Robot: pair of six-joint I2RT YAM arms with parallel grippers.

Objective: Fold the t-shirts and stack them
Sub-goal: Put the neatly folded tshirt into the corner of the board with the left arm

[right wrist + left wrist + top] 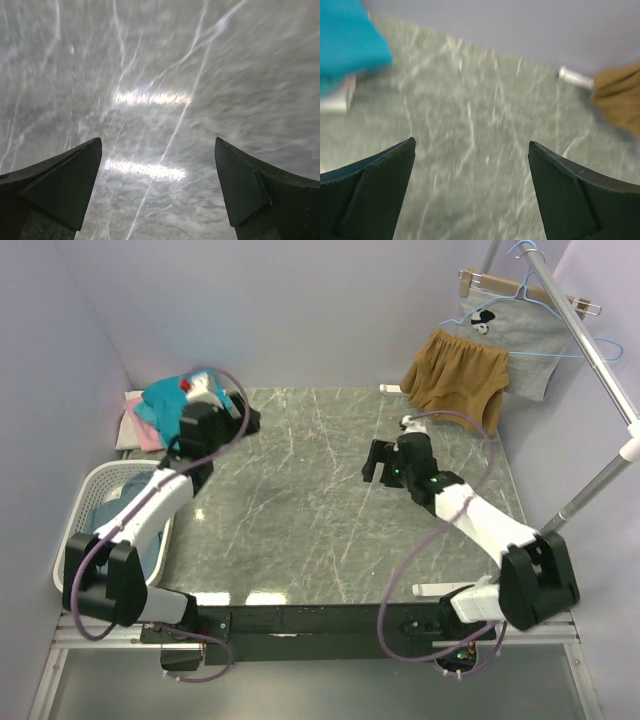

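Note:
A stack of folded t-shirts (155, 410), teal on top of pink and white, lies at the table's far left corner. Its teal edge shows in the left wrist view (347, 42). More t-shirts, slate-blue and teal, fill the white laundry basket (95, 502) at the left. My left gripper (250, 421) is open and empty, just right of the stack, over bare marble (472, 142). My right gripper (378, 462) is open and empty over the table's right middle (157, 142).
Tan-brown shorts (455, 380) and a grey printed garment (510, 340) hang from a rack pole (585, 350) at the back right; the shorts also show in the left wrist view (620, 95). Lavender walls close the back and sides.

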